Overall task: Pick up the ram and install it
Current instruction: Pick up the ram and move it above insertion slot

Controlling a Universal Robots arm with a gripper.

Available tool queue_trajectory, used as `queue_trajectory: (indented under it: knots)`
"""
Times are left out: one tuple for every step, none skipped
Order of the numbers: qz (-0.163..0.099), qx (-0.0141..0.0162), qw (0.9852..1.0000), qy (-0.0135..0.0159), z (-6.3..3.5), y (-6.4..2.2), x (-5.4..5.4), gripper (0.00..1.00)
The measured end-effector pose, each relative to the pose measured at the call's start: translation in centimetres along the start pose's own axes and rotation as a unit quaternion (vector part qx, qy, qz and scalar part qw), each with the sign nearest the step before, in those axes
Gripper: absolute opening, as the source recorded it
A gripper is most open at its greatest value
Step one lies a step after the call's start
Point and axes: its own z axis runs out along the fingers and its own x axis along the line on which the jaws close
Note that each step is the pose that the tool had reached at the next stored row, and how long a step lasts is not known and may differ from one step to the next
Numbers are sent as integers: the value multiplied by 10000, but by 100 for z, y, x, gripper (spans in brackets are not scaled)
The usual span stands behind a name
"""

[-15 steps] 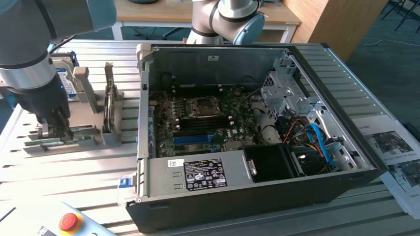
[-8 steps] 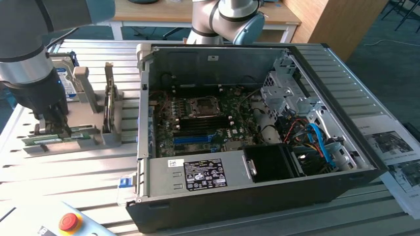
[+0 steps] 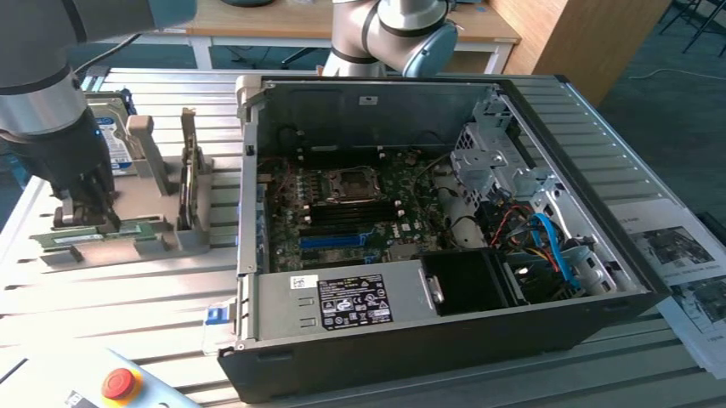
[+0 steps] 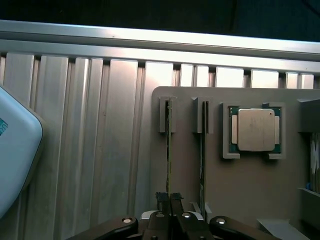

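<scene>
Over the grey parts holder (image 4: 250,185), gripper (image 4: 169,200) pinched on the ram (image 4: 169,150).

Closest to the wrist camera, the gripper's fingers are drawn together on the ram's thin upper edge. The ram stands on edge in the holder directly beneath them. Its long axis runs straight away from the fingers, in line with the narrow seam between the jaws. Edge-on, it reads as a thin dark-green sliver. Just beside it a second stick (image 4: 203,145) stands parallel, then the square silver processor chip (image 4: 255,129) sits in its pocket. Farther off, toward the exterior view's right, the open computer case (image 3: 454,340) shows its motherboard (image 3: 340,204) exposed.
</scene>
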Motion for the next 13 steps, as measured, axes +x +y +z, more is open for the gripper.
queue_trajectory:
  knots:
    - [0,1,10000,0,-14,0,0,12]
    - [0,0,10000,0,-29,1,0,12]
    - [0,1,10000,0,-45,1,1,12]
    - [0,0,10000,0,-61,2,1,12]
    - [0,0,10000,0,-78,2,1,12]
    - [0,0,10000,0,-95,3,1,12]
    - [0,0,10000,0,-114,4,1,12]
    - [0,0,10000,0,-136,4,2,12]
    - [0,0,10000,0,-152,5,2,12]
    - [0,0,10000,0,-169,5,2,12]
    - [0,0,10000,-2,-188,6,2,12]
    - [0,1,10000,-3,-211,6,2,12]
    - [0,1,10000,-3,-237,7,3,12]
